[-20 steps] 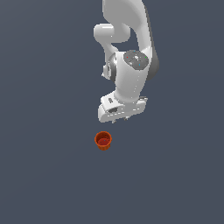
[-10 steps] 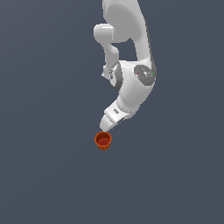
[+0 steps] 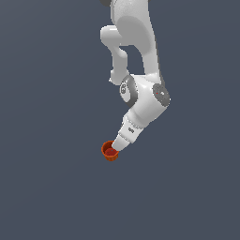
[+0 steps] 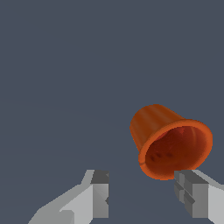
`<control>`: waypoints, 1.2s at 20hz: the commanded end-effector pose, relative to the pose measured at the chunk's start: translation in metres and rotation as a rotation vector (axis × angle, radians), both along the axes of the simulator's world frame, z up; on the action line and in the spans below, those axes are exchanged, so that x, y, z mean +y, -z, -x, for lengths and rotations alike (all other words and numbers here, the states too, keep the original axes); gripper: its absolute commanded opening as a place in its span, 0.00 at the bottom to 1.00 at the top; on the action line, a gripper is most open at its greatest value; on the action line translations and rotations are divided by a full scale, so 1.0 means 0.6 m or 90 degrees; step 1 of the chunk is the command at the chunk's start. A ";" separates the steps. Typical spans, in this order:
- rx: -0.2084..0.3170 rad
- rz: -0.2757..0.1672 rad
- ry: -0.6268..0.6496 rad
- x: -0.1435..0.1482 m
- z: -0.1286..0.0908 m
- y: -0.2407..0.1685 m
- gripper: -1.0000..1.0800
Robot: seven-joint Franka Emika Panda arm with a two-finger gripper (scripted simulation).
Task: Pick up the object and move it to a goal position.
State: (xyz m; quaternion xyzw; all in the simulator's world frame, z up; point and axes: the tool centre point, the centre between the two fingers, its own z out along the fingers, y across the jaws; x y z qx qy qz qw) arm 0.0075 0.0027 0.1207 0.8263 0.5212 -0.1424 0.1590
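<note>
A: Nearest in the wrist view is the gripper [image 4: 142, 192], both fingers [image 4: 99, 192] showing with a wide gap between them, so it is spread and holds nothing.

B: And the cup [image 4: 168, 140]?

A: Just past the fingertips, standing on the grey floor [image 4: 57, 65], mouth up, dark red inside. It is not centred in the gap; it sits close to one finger, and that fingertip overlaps the rim in the picture.

B: Touching?

A: I cannot tell from this angle; it may only be in front of it.

B: So which step is this?

A: I judge it the approach, late on. In the exterior view the gripper [image 3: 117, 146] is tilted and right at the cup [image 3: 110, 151], on the side toward the exterior view's right. The grasp is not yet made.

B: What does the next move call for?

A: A small sideways shift so the cup sits between the fingers, then a drop until they straddle its ribbed wall, then closing. The wall tapers, so a grip low down could slip, I'd guess.

B: Anything in the way?

A: Nothing else shows on the floor in either view, and I see no goal marker. The real risk is that near finger knocking the cup over.
</note>
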 end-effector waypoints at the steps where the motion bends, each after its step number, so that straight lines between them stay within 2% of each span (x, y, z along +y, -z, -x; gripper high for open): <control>1: 0.028 0.024 -0.059 -0.008 -0.002 0.010 0.62; 7: 0.085 0.070 -0.169 -0.023 -0.006 0.028 0.62; 13: 0.123 0.099 -0.237 -0.033 -0.009 0.038 0.62; 18: 0.138 0.110 -0.262 -0.037 -0.011 0.042 0.62; 24: 0.138 0.110 -0.261 -0.041 -0.010 0.048 0.62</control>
